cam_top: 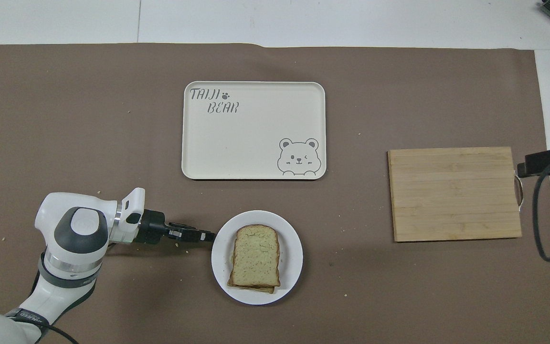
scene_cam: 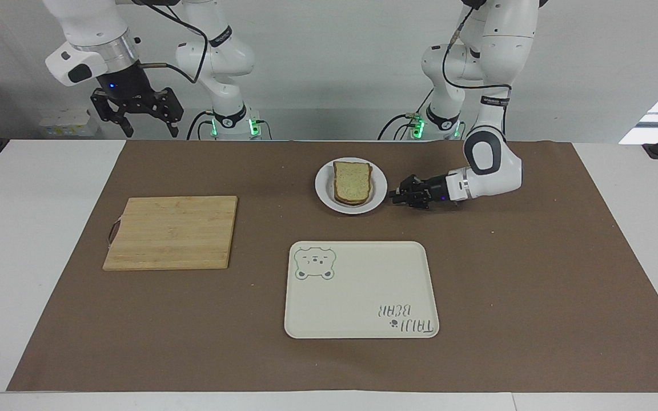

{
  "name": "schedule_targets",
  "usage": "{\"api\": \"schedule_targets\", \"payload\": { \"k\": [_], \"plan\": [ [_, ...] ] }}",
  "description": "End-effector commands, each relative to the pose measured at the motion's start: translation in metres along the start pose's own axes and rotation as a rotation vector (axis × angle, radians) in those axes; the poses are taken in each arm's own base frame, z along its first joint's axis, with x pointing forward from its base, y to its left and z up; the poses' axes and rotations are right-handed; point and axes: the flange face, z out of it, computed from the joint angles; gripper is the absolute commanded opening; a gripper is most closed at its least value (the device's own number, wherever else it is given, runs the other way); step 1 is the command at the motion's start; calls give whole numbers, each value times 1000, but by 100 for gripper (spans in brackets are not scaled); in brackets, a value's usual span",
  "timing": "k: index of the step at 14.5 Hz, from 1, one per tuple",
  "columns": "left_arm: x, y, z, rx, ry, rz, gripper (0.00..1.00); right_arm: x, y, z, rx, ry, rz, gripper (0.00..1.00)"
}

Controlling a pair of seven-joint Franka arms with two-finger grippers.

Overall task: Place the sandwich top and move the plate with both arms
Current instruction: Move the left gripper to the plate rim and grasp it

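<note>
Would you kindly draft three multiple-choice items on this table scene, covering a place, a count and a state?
1. Where does the sandwich top lie?
A. on the cutting board
B. on the sandwich on the plate
C. on the tray

2. How many things lie on the tray?
A. none
B. one
C. two

3. Where is the left gripper?
A. raised over the cutting board
B. over the tray
C. low beside the plate

Key: 1 B, the bread rests on the stack on the plate. 2 A, the tray's surface carries only its printed bear. 3 C, it sits by the plate's rim at the left arm's end; the right gripper waits high, fingers apart.
</note>
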Motion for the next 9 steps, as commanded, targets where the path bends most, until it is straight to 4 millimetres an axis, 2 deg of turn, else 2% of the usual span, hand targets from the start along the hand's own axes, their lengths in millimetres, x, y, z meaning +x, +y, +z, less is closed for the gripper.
{"api": "schedule_targets", "payload": {
  "k": [1, 4, 9],
  "plan": [
    [-14, 6, 6, 8, 8, 9, 29, -3, -2, 1, -15, 10, -28, 100],
    [-19, 9, 13, 9, -7, 7, 24, -3, 1, 1, -14, 10, -23, 100],
    [-24, 13, 20, 10, -25, 7, 21, -3, -6, 1, 0, 9, -38, 100]
  ]
}}
